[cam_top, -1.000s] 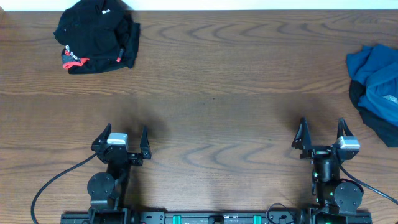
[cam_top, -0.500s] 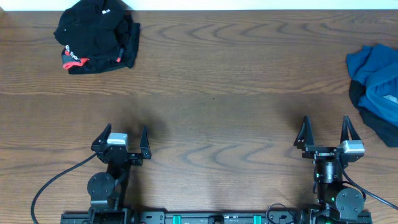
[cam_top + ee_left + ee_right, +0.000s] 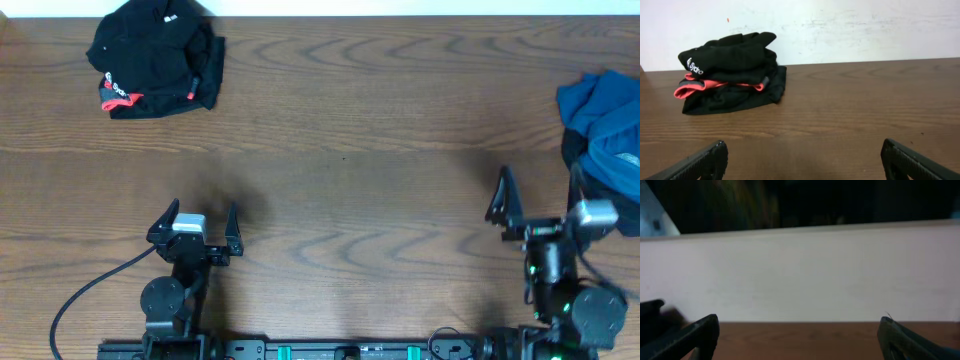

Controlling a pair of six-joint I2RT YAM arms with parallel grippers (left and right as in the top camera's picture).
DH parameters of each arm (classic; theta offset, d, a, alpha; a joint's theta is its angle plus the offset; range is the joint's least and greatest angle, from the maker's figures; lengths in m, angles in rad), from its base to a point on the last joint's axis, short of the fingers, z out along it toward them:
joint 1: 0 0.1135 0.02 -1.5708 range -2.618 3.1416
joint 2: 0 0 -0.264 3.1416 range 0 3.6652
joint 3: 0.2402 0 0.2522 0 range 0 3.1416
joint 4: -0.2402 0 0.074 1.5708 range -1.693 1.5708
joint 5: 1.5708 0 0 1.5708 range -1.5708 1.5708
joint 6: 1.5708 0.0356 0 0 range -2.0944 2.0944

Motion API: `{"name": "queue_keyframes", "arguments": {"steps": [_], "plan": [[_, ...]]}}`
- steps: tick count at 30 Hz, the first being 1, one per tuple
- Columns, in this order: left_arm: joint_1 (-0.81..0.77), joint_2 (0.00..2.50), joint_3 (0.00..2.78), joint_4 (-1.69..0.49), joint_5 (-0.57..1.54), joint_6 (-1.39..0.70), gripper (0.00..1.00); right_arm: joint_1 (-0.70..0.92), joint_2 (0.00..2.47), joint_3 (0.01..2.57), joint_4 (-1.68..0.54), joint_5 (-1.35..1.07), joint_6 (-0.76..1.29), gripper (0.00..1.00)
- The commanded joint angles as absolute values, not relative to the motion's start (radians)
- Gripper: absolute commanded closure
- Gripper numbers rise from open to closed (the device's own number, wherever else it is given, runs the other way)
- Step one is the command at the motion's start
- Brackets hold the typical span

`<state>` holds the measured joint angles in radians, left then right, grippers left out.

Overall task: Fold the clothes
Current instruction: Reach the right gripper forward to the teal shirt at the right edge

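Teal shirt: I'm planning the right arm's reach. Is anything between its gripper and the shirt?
Nothing visible. The open right gripper is close beside the teal shirt, with its right finger overlapping the black cloth beside the shirt in the overhead view.

The overhead view looks straight down on the whole table (image 3: 340, 130). Both wrist views sit low, facing the far wall (image 3: 850, 25); the left one shares the black garment (image 3: 155, 55) with overhead's upper left.
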<state>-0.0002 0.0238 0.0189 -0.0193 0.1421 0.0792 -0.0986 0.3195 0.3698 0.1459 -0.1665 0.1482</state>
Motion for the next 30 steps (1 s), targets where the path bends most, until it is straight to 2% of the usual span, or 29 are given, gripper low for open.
{"name": "queue_keyframes", "arguments": {"steps": [1, 7, 15, 25, 30], "plan": [[0.006, 0.023, 0.004, -0.056, 0.154, 0.086, 0.02, -0.089, 0.459, 0.482, 0.125, -0.242, 0.133, 0.01], [0.006, 0.023, 0.004, -0.056, 0.154, 0.086, 0.02, -0.089, 0.731, 0.676, 0.075, -0.385, 0.133, 0.01], [0.006, 0.023, 0.004, -0.056, 0.154, 0.086, 0.02, -0.089, 1.071, 1.039, -0.263, -0.430, 0.133, 0.01], [0.006, 0.023, 0.004, -0.056, 0.154, 0.086, 0.02, -0.073, 1.250, 1.229, -0.485, -0.339, 0.020, 0.01], [0.006, 0.023, 0.004, -0.056, 0.154, 0.086, 0.02, -0.030, 1.290, 1.248, -0.516, -0.316, 0.001, 0.01]]}}
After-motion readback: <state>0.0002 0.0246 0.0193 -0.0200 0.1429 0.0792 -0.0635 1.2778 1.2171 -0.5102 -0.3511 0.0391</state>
